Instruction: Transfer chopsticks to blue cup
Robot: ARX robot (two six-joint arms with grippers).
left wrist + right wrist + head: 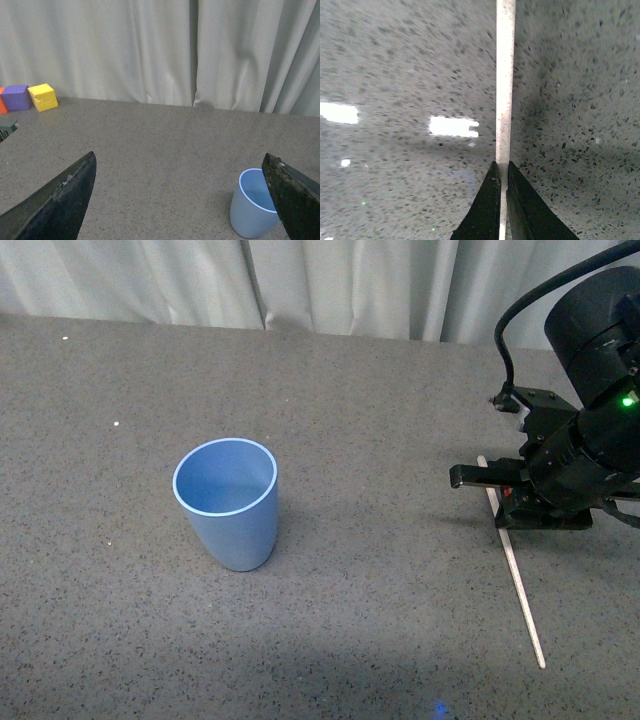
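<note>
1. A grey speckled tabletop fills the front view, with a pale pleated curtain hanging along its far edge.
2. The blue cup stands upright on the tabletop, left of centre. Its mouth is open and it is plain light blue with a paler rim.
3. The chopsticks show as one thin cream-white stick lying on the tabletop at the far right. The stick runs from near the robot away toward the curtain and is well apart from the cup.
4. The right gripper is low over the far part of the stick. A small green light glows on the arm and a black cable loops above it.
5. In the right wrist view, the black fingers are pinched together on the chopsticks. The right gripper clasps the stick close above the speckled surface.
6. In the left wrist view, the left gripper is spread wide and holds nothing. Its two dark fingers sit at opposite edges of the picture.
7. The same view shows the blue cup beside one finger.
8. Across the tabletop by the curtain stand a yellow cube, a purple cube and the edge of an orange block.
</note>
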